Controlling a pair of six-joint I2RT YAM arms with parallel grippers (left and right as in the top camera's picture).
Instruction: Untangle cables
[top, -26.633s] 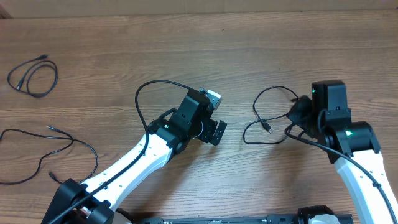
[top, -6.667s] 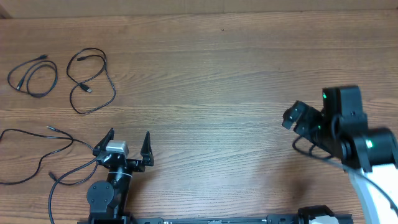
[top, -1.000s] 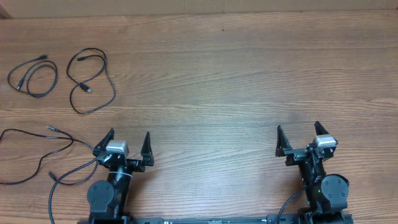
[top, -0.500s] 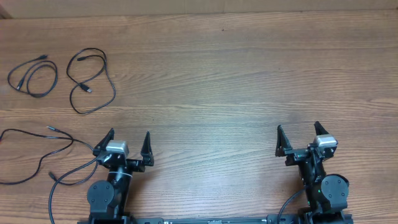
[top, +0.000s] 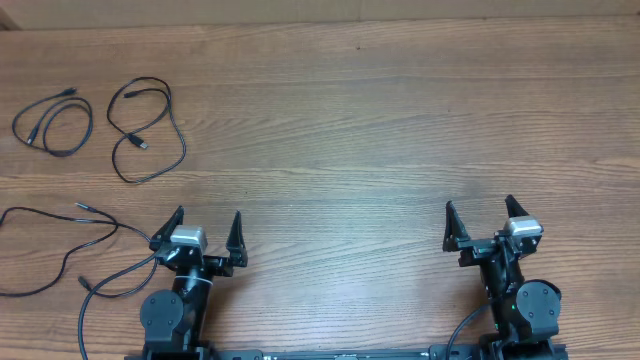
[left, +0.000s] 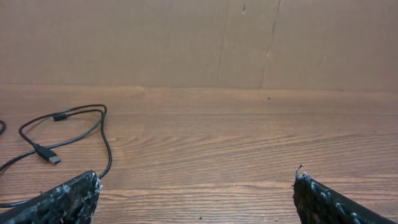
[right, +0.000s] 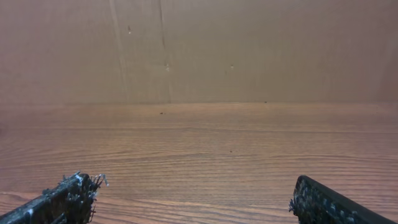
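Well, left gripper (top: 207, 213) & right gripper (top: 480, 203) both gape, empty; cable (top: 118, 226) lies just beside left gripper, so we could snag it w/ a careless sweep.

Biggest difference: the cable (top: 141, 145) that sits right at the right hand (top: 480, 203) in the oldest shot now lies way over past the left hand (top: 208, 213), ahead of it and off to its left. Both hands are pulled back high to the near edge of the surface (top: 350, 120), jaws spread wide with nothing in them. The left hand gets there first. A few seconds back the right hand is out over its own side, turned sideways.
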